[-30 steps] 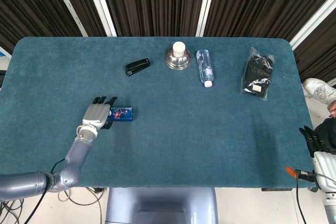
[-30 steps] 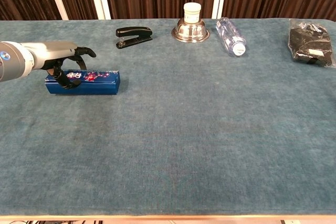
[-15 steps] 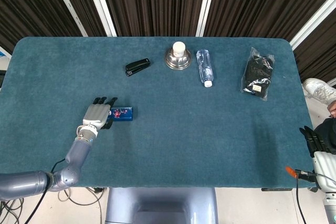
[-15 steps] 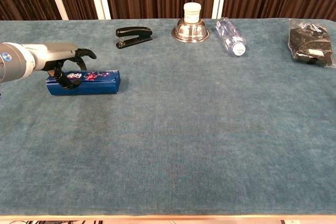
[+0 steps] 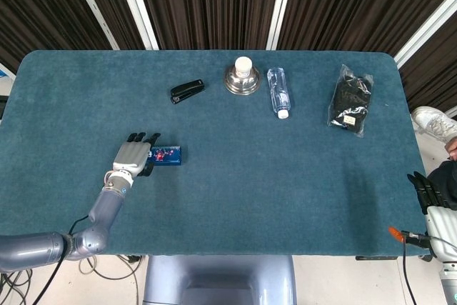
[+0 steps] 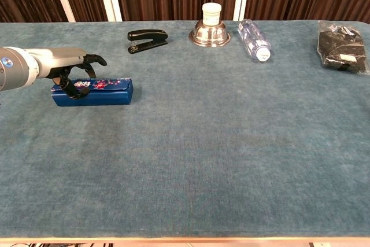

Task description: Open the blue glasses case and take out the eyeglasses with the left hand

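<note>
The blue glasses case (image 5: 166, 154) (image 6: 101, 91), closed and printed with a red flower pattern, lies flat on the left part of the table. My left hand (image 5: 133, 156) (image 6: 72, 70) arches over its left end. The fingers (image 6: 95, 58) reach past the far side and the thumb curls down against the near face, so the hand grips the case. The eyeglasses are hidden inside. My right hand (image 5: 430, 196) hangs beyond the table's right edge with straight fingers, holding nothing, and only the head view shows it.
Along the far side stand a black stapler (image 5: 187, 91) (image 6: 147, 40), a metal bowl (image 5: 242, 81) (image 6: 210, 34) with a white jar (image 5: 243, 66) in it, a lying water bottle (image 5: 278, 92) (image 6: 254, 40) and a black packet (image 5: 351, 99) (image 6: 342, 47). Teal cloth covers the table (image 5: 271, 176).
The case has slid a little to the right under my left hand. The right hand has not moved.
</note>
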{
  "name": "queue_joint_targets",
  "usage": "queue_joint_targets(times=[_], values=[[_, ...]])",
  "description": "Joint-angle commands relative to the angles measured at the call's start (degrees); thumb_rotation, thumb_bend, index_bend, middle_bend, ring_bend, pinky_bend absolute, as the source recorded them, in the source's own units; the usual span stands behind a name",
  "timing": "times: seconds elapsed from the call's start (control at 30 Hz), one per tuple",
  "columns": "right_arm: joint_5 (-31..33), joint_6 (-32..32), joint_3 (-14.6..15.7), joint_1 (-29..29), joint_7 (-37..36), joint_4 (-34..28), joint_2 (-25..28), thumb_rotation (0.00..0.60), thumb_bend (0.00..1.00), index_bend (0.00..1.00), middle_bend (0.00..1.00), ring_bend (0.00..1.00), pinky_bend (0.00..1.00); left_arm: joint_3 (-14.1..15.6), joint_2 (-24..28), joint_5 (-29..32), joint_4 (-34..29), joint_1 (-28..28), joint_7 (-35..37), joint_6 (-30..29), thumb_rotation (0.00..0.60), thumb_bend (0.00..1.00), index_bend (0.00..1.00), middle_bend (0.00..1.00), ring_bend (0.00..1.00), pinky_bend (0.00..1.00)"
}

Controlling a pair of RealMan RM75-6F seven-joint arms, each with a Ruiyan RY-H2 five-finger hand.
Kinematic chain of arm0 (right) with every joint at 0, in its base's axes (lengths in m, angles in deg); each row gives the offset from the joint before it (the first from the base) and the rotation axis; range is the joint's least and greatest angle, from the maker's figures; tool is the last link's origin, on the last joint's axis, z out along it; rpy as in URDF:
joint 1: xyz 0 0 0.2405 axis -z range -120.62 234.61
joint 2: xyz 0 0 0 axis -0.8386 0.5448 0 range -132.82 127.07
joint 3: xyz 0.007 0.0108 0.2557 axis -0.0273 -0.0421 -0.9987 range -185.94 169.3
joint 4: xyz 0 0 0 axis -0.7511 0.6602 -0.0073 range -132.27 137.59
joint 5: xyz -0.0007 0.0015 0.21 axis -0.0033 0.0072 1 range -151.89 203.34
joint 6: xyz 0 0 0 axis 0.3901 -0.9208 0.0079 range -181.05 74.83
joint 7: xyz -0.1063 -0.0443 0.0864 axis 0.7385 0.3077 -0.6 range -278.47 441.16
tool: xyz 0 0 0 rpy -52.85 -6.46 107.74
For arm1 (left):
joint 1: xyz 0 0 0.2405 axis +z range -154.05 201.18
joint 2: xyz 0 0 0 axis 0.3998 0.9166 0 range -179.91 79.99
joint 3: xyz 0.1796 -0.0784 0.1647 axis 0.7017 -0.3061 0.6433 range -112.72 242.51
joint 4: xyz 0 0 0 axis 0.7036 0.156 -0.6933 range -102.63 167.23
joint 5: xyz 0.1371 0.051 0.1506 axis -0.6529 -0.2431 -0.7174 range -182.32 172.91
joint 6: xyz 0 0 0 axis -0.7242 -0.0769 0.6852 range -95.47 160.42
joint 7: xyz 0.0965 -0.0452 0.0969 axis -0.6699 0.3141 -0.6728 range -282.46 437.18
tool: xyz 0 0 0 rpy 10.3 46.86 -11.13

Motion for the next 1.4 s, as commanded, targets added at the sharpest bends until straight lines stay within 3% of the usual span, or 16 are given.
queue_joint_targets(times=[0.03, 1.03, 1.4], values=[[0.0, 0.0, 0.0, 0.0, 0.0, 0.0, 0.0, 0.6, 0.2, 0.0, 0.0, 0.0, 0.2, 0.1, 0.0, -0.2, 0.1, 0.0, 0.1, -0.1, 0.6, 0.73, 0.03, 0.26, 0.0, 0.02], [0.1, 0.0, -0.1, 0.0, 0.4, -0.2, -0.1, 0.6, 0.2, 0.0, 0.0, 0.0, 0.2, -0.7, -1.8, 1.7, 5.8, -2.3, 0.9, 2.0, 0.6, 0.72, 0.03, 0.26, 0.0, 0.02], [0.1, 0.0, 0.0, 0.0, 0.3, 0.0, -0.1, 0.6, 0.2, 0.0, 0.0, 0.0, 0.2, -1.2, -2.0, 2.5, 7.1, -2.7, 1.7, 2.9, 0.6, 0.66, 0.03, 0.19, 0.0, 0.02]])
